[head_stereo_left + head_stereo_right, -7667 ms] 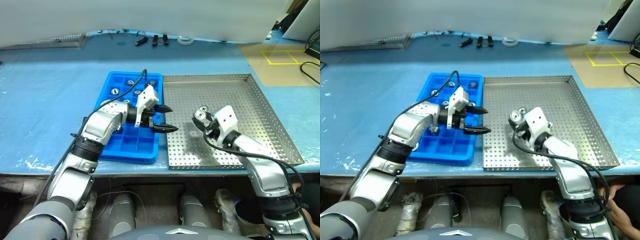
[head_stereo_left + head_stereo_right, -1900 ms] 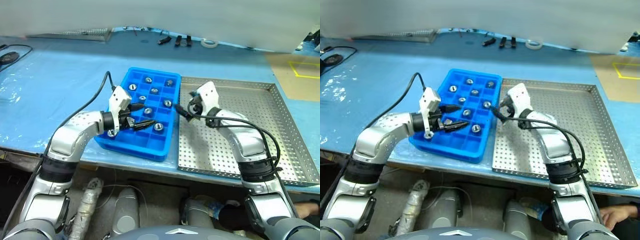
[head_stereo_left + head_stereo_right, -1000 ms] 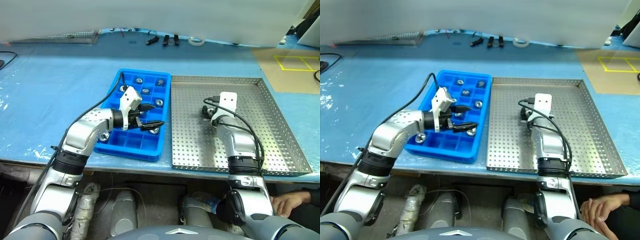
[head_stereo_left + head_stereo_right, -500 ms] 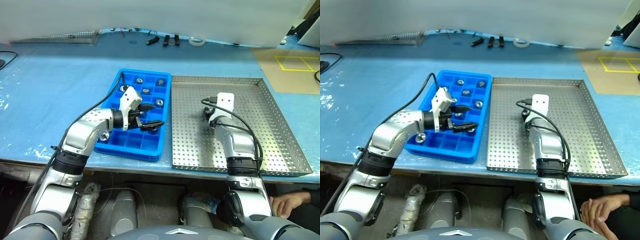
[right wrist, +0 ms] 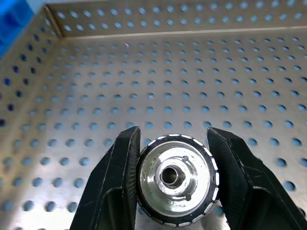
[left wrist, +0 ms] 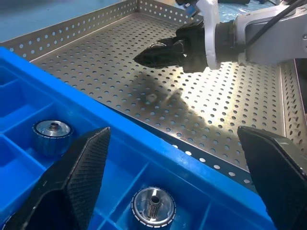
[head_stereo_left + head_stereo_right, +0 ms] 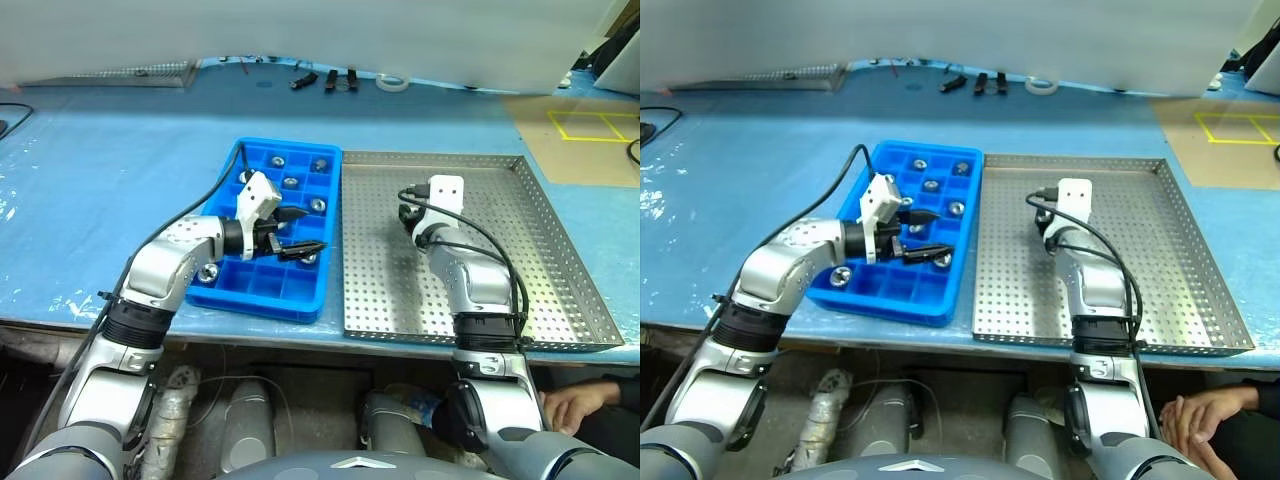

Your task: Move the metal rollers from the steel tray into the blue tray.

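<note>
Nearest me, the left gripper (image 7: 303,232) hangs wide open and empty over the blue tray (image 7: 232,297), where several rollers sit in compartments. Beyond, over the steel tray (image 7: 560,255), the right gripper (image 5: 171,160) is clamped on a roller (image 5: 175,178), pinched across its ribbed rim. It looks hard, heavy and slick, so that side grip suits it.

My right hand (image 5: 175,184) has black fingers on a shiny silver roller (image 5: 175,178) with a dark centre. Steel tray (image 7: 530,260): silver, perforated. Blue tray (image 7: 258,289): bright blue grid. Surface (image 7: 100,160): pale blue.
</note>
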Tool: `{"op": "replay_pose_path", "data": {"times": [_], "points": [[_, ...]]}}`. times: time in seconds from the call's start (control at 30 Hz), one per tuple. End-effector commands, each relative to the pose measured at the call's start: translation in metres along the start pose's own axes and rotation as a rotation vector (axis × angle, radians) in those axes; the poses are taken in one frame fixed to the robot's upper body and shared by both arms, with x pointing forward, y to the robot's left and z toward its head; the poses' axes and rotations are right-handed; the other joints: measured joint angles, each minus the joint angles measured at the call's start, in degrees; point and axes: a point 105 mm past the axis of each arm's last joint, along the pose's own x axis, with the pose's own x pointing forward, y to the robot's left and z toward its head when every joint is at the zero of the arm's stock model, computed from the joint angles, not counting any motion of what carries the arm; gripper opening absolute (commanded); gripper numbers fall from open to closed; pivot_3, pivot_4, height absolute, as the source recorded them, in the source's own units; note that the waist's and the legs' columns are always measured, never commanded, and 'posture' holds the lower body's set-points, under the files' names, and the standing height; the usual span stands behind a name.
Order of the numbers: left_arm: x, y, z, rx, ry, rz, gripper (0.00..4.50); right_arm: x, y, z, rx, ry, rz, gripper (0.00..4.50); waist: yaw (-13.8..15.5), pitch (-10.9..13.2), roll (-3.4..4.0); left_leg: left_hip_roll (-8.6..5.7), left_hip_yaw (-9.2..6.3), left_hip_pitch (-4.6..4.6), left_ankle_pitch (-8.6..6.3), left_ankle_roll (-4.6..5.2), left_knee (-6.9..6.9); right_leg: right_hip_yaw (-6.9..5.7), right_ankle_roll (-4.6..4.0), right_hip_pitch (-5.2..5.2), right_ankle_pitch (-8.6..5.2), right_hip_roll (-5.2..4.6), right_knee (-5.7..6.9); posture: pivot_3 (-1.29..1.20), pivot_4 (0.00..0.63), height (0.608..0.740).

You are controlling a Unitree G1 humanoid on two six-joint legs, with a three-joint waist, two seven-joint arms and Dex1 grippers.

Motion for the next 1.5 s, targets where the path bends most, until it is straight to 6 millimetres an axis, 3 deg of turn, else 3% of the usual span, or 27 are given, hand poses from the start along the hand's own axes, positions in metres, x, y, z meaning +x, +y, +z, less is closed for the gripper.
{"op": "replay_pose_path", "data": {"times": [0.03,0.13,0.17,0.33,0.53,0.87,1.17,1.43,1.5], "points": [[-0.012,0.001,0.018,0.073,-0.049,0.031,4.50,-0.005,0.021,0.046,-0.042,-0.137,0.133,1.82,0.1,0.0,0.00,0.00,0.00,0.00,0.00,0.00,0.00,0.00,0.00,0.00,0.00,0.00,0.00,0.05,0.150,0.740],[-0.024,0.002,0.019,0.074,-0.058,0.095,4.50,-0.012,0.057,0.054,-0.122,-0.143,0.378,1.82,0.5,0.0,0.00,0.01,-0.01,0.00,0.00,0.00,-0.02,-0.03,0.00,0.01,-0.01,0.00,-0.01,0.12,0.150,0.740],[-0.031,0.005,0.021,0.065,-0.075,0.136,4.50,-0.018,0.074,0.053,-0.145,-0.133,0.497,1.82,0.7,0.0,0.00,0.02,-0.02,-0.01,0.00,0.00,-0.02,-0.07,0.00,0.01,0.00,0.00,-0.02,0.15,0.150,0.740],[-0.061,0.005,0.018,0.041,-0.077,0.263,4.50,-0.041,0.124,0.041,-0.230,-0.094,0.834,1.82,2.0,0.0,0.00,0.19,-0.11,-0.05,-0.01,0.02,-0.09,-0.25,-0.14,-0.01,-0.08,0.01,-0.02,0.27,0.150,0.740],[-0.086,-0.012,0.002,-0.012,-0.038,0.355,4.50,-0.066,0.158,0.021,-0.360,-0.031,1.108,1.82,5.0,0.0,0.00,0.22,-0.19,-0.11,-0.03,0.03,-0.11,-0.43,-0.22,0.01,-0.14,-0.01,-0.06,0.40,0.150,0.740],[-0.095,-0.035,-0.016,-0.093,-0.022,0.420,4.50,-0.081,0.164,-0.007,-0.404,0.135,1.265,1.82,10.4,0.0,0.00,0.39,-0.31,-0.07,-0.10,0.13,-0.12,-0.35,-0.24,0.05,-0.15,0.00,0.04,0.49,0.150,0.740],[-0.089,-0.034,-0.017,-0.096,-0.020,0.397,4.50,-0.090,0.160,-0.016,-0.368,0.213,1.296,1.82,12.4,0.0,0.00,0.40,-0.33,-0.07,-0.05,0.05,-0.12,-0.10,-0.25,0.00,-0.13,0.07,0.03,0.45,0.150,0.740],[-0.083,-0.024,-0.009,-0.062,-0.011,0.350,4.50,-0.085,0.157,-0.012,-0.360,0.184,1.250,4.48,12.3,0.0,0.00,0.44,-0.32,-0.02,0.01,-0.06,-0.12,-0.07,-0.23,-0.01,-0.13,0.12,0.08,0.39,0.150,0.740],[-0.081,-0.021,-0.007,-0.054,-0.011,0.337,4.50,-0.082,0.155,-0.009,-0.372,0.166,1.223,4.48,12.3,0.0,0.00,0.44,-0.32,-0.03,0.02,-0.07,-0.12,-0.07,-0.23,-0.01,-0.13,0.12,0.08,0.36,0.150,0.740]]}}
